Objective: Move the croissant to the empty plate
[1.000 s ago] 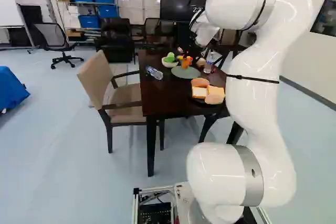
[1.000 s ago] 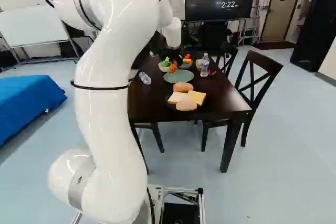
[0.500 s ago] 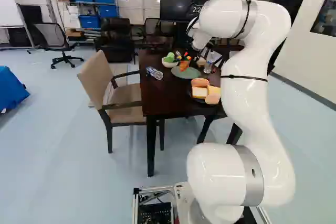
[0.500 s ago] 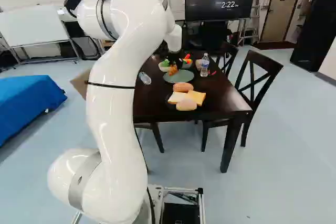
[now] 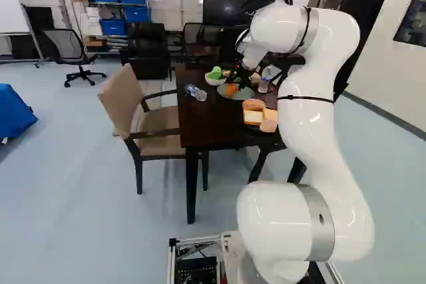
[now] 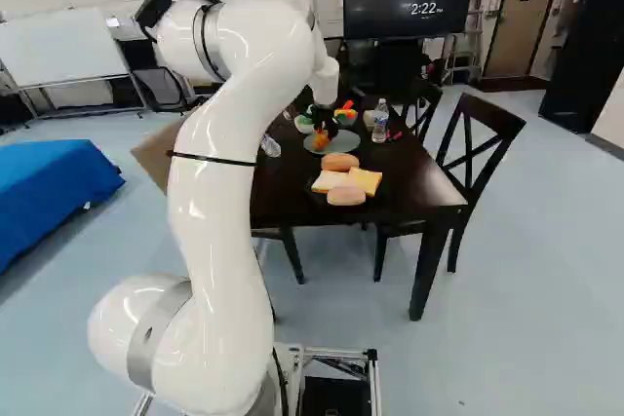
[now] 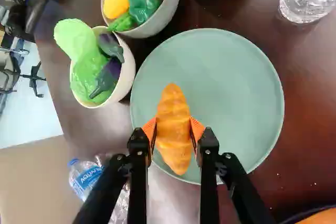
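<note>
The dark wooden tabletop [image 6: 419, 182] carries a round green plate [image 7: 231, 87] about its middle, a dark plate [image 7: 307, 213] nearer. On the far side stand a bowl of green and purple vegetables [image 7: 127, 72], left, and a bowl of peppers [image 7: 169, 11], right. A bottle [image 5: 196, 92] lies left; another, upright bottle [image 6: 380, 121] stands far right

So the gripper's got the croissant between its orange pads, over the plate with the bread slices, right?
Not quite: the wrist view shows the gripper holding the croissant between its orange pads, but over the green plate. The bread slices sit on another, dark plate in the right base view.
</note>
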